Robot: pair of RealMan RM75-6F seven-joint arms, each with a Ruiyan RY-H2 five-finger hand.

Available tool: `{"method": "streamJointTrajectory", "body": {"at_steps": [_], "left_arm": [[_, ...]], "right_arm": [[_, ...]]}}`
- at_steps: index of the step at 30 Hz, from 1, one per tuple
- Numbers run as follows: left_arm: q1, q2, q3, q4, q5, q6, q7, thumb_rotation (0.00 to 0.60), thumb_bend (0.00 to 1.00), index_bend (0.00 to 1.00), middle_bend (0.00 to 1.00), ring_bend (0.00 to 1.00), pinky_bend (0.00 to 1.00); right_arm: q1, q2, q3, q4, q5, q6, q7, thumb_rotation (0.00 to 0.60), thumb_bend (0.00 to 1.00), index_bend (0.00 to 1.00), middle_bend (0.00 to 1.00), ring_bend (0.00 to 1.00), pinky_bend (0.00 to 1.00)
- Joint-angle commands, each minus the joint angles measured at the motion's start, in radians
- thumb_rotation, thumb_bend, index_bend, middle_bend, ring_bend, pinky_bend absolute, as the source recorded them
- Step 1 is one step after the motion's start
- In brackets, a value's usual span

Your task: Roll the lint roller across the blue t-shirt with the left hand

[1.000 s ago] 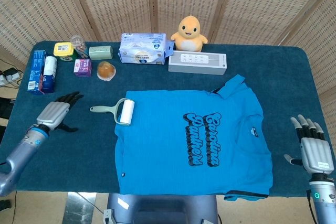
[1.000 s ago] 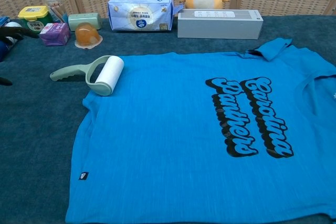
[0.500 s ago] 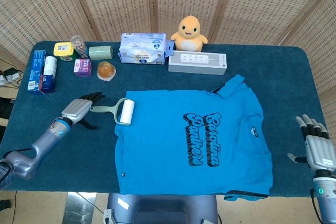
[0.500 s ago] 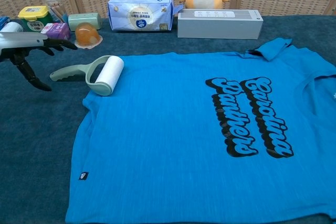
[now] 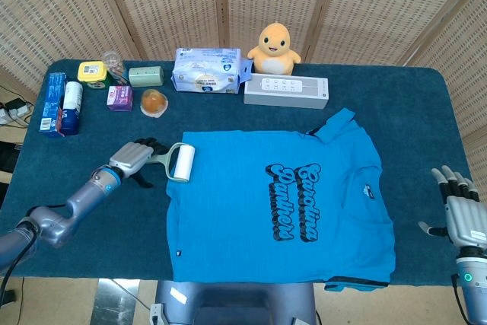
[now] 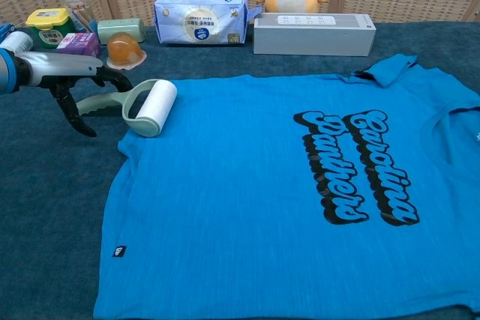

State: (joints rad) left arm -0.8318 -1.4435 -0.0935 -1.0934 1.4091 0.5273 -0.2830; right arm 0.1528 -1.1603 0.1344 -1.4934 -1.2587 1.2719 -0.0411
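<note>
The blue t-shirt (image 5: 281,203) (image 6: 255,192) lies flat on the dark blue table, its black lettering right of the middle. The lint roller (image 5: 179,164) (image 6: 152,107) rests at the shirt's upper left corner: its white roll sits on the shirt's edge and its pale green handle (image 6: 101,103) points left over the table. My left hand (image 5: 137,157) (image 6: 72,74) hovers over the handle's end, fingers stretched above it and thumb hanging down in front, not closed around it. My right hand (image 5: 461,215) is open at the table's front right, off the shirt.
Along the back stand a tissue pack (image 5: 209,70), a yellow plush toy (image 5: 275,43) and a white box (image 5: 286,91). Back left are an orange item (image 5: 154,102), a purple box (image 5: 119,97), a green case (image 5: 145,75), a yellow-lidded jar (image 5: 92,74) and a blue box (image 5: 53,103).
My left hand has travelled right across the table and reached the roller's handle. The right hand has slid a little toward the frame's right. Roller and shirt have not moved.
</note>
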Motion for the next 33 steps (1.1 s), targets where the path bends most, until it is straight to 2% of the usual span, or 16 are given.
{"method": "streamJointTrajectory", "body": {"at_steps": [1, 7, 14, 20, 26, 30, 33], "left_arm": [[0.001, -0.006, 0.002, 0.000, -0.020, 0.007, 0.035, 0.600, 0.08, 0.18, 0.18, 0.07, 0.10], [0.004, -0.041, -0.005, 0.014, -0.104, 0.012, 0.153, 0.600, 0.08, 0.22, 0.23, 0.11, 0.19], [0.005, -0.082, -0.022, 0.007, -0.217, 0.050, 0.302, 0.600, 0.08, 0.35, 0.44, 0.29, 0.32], [0.009, -0.115, -0.032, -0.003, -0.303, 0.115, 0.433, 0.600, 0.08, 0.50, 0.57, 0.37, 0.32], [0.013, -0.146, -0.046, -0.009, -0.354, 0.168, 0.497, 0.600, 0.08, 0.64, 0.72, 0.50, 0.36], [0.014, -0.167, -0.050, -0.002, -0.368, 0.197, 0.525, 0.600, 0.08, 0.69, 0.79, 0.56, 0.40], [0.016, -0.181, -0.053, 0.006, -0.376, 0.208, 0.532, 0.600, 0.09, 0.73, 0.84, 0.63, 0.51]], "right_arm": [[0.000, 0.000, 0.000, 0.000, 0.001, 0.000, 0.001, 0.600, 0.00, 0.00, 0.00, 0.00, 0.03], [0.002, 0.001, -0.002, 0.000, 0.000, -0.004, 0.004, 0.600, 0.00, 0.00, 0.00, 0.00, 0.03], [0.002, 0.003, 0.000, -0.001, 0.003, -0.004, 0.011, 0.600, 0.00, 0.00, 0.00, 0.00, 0.03], [0.001, 0.005, -0.002, -0.005, -0.001, 0.000, 0.011, 0.600, 0.00, 0.00, 0.00, 0.00, 0.03], [-0.001, 0.007, -0.003, -0.008, -0.002, 0.005, 0.012, 0.600, 0.00, 0.00, 0.00, 0.00, 0.03], [0.000, 0.008, -0.002, -0.007, 0.001, 0.003, 0.013, 0.600, 0.00, 0.00, 0.00, 0.00, 0.03], [0.000, 0.008, -0.002, -0.005, 0.002, 0.003, 0.014, 0.600, 0.00, 0.00, 0.00, 0.00, 0.03]]}}
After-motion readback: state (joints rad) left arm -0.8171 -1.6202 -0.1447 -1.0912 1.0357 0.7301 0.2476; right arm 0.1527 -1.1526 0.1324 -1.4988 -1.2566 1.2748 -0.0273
